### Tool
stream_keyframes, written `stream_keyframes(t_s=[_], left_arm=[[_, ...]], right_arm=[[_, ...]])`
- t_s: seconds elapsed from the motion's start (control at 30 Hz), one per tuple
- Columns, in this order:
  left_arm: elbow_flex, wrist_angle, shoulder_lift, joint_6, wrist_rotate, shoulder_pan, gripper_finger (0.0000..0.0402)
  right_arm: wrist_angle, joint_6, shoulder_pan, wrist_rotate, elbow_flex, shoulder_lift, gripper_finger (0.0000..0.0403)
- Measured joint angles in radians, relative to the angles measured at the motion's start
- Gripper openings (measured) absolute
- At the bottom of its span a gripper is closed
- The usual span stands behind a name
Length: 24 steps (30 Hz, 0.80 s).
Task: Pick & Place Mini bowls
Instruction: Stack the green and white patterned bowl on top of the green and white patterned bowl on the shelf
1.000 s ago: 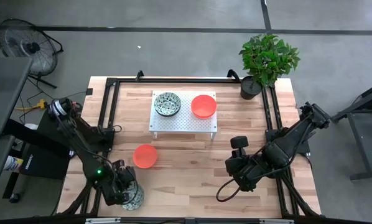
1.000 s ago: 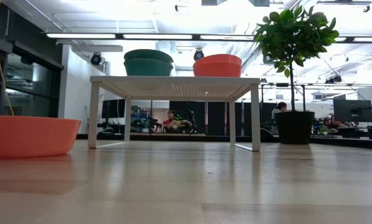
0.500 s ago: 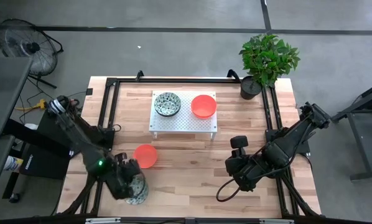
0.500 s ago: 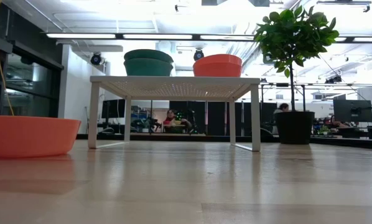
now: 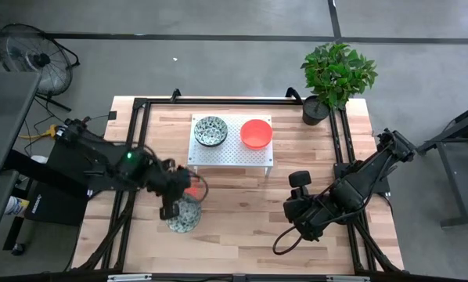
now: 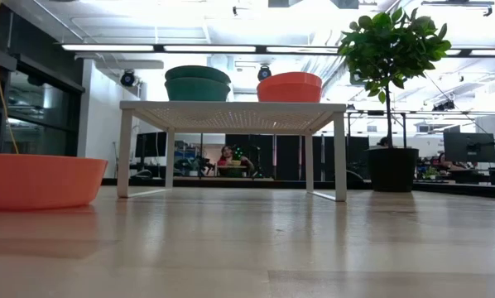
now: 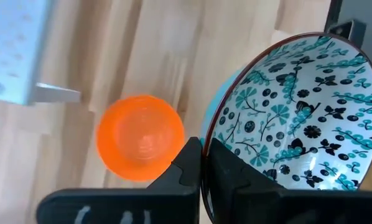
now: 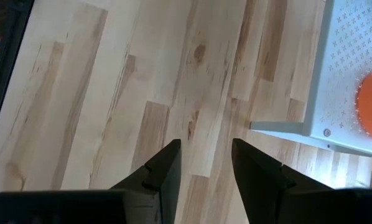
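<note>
- A wooden table (image 5: 242, 227) seen from above, with a white perforated stand (image 5: 230, 153) near its far edge.
- The left gripper (image 7: 203, 163) is clamped on the rim of a speckled green-and-white mini bowl (image 7: 298, 115) and holds it above the table, close beside a plain orange mini bowl (image 7: 140, 137) lying on the wood.
- On the stand sit another speckled bowl (image 5: 210, 131) and a second orange bowl (image 5: 256, 133), side by side.
- The right gripper (image 8: 203, 163) waits over bare wood near the stand's corner, fingers apart and holding nothing.
- Risk: the grip is a thin pinch on one edge, so the tilted bowl could slip or swing.
- Risk: lowered here, it could knock the orange bowl underneath.
</note>
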Motion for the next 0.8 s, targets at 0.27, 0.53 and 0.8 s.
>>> stream_keyframes(t_s=[0.27, 0.53, 0.8], left_arm=[[0.063, -0.043, 0.002, 0.108, 0.073, 0.164, 0.0002], [0.066, -0.065, 0.002, 0.238, 0.159, 0.382, 0.0002], [0.066, -0.040, 0.002, 0.379, 0.259, 0.587, 0.0002]], right_arm=[[0.000, -0.020, -0.003, 0.014, 0.000, 0.000, 0.0130], [0.000, -0.028, -0.003, 0.040, 0.000, 0.000, 0.0130], [0.000, -0.053, -0.003, 0.045, 0.000, 0.000, 0.0130]])
